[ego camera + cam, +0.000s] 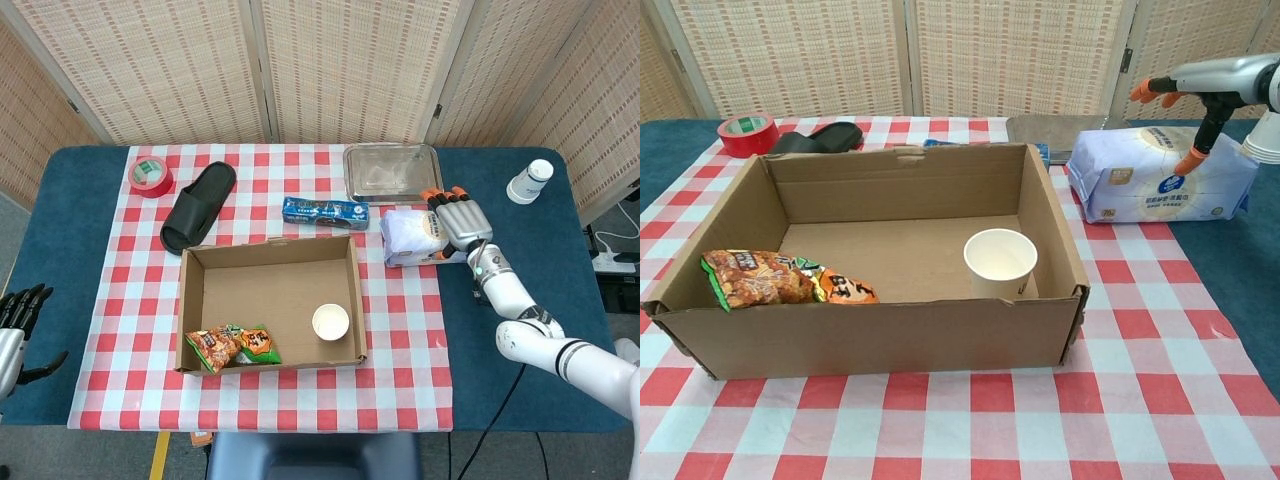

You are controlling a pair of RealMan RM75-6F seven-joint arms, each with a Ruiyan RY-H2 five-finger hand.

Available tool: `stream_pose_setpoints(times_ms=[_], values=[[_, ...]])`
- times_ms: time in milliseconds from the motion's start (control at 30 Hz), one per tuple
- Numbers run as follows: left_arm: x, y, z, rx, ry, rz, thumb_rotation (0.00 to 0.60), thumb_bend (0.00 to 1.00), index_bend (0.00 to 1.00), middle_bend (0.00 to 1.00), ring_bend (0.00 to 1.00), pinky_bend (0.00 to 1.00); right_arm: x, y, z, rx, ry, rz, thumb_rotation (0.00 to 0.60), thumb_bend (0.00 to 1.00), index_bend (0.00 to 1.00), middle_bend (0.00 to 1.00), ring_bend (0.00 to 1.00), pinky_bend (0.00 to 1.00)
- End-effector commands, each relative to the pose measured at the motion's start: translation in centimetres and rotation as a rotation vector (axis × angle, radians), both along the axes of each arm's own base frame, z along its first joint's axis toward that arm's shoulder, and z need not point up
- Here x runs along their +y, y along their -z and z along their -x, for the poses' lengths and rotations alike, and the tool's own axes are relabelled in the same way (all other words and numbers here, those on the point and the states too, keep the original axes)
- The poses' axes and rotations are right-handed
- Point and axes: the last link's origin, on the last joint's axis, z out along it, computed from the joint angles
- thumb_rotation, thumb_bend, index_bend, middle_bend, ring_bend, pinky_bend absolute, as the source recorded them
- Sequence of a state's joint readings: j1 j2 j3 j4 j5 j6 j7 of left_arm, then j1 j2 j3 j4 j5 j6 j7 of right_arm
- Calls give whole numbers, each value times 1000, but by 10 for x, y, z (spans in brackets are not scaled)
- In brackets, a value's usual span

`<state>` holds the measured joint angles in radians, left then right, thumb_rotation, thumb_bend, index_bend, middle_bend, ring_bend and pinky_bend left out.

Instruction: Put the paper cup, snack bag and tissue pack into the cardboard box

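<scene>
The cardboard box [200,270] [1055,230] sits open in the middle of the checked cloth. Inside it a white paper cup [330,322] [1000,262] stands upright at the right, and an orange snack bag [232,347] [780,280] lies at the front left. The white-and-blue tissue pack [410,236] [1140,180] lies on the cloth outside the box, to its right. My right hand [458,222] [1212,82] hovers over the pack's right end with fingers stretched out and the thumb tip not yet touching the pack's top. My left hand [15,322] hangs empty at the table's left edge, fingers apart.
Behind the box lie a red tape roll [150,175], a black slipper [198,205], a blue carton [325,210] and a metal tray [392,170]. A stack of white cups [530,182] stands on the blue tabletop at the far right.
</scene>
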<state>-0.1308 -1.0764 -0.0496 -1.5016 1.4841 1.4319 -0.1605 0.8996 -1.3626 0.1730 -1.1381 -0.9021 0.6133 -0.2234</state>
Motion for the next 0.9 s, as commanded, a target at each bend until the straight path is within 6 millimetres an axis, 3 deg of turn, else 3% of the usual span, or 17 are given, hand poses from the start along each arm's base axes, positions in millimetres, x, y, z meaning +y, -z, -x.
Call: stream_pose_setpoints(times_ms=[33,500,600,667,767,833,900], values=[[0,0,0,-1,0,-1,600,224,0,0,0,0,-6,7,2,8,13,-17,600,0,0,0,0,0],[0,-2,0,-6,1,-7,600,224,0,0,0,0,-18,41,26,122,36,-67,600,0,0,0,0,0],[0,-2,0,-6,2,-7,600,225,0,0,0,0,-18,43,26,121,29,-62,600,0,36,16,5,51],[-1,-2,0,-6,4,-4,600,225,0,0,0,0,-16,47,26,114,7,-46,600,0,177,128,91,221],[-1,-2,0,-6,6,-5,600,225,0,0,0,0,-13,50,25,101,-52,6,600,0,454,306,301,488],[-1,-2,0,-7,6,-6,600,225,0,0,0,0,-11,49,24,89,-96,43,600,0,617,406,426,621],[-2,-2,0,-7,7,-6,600,225,0,0,0,0,-11,48,24,77,-128,68,600,0,719,483,507,702]])
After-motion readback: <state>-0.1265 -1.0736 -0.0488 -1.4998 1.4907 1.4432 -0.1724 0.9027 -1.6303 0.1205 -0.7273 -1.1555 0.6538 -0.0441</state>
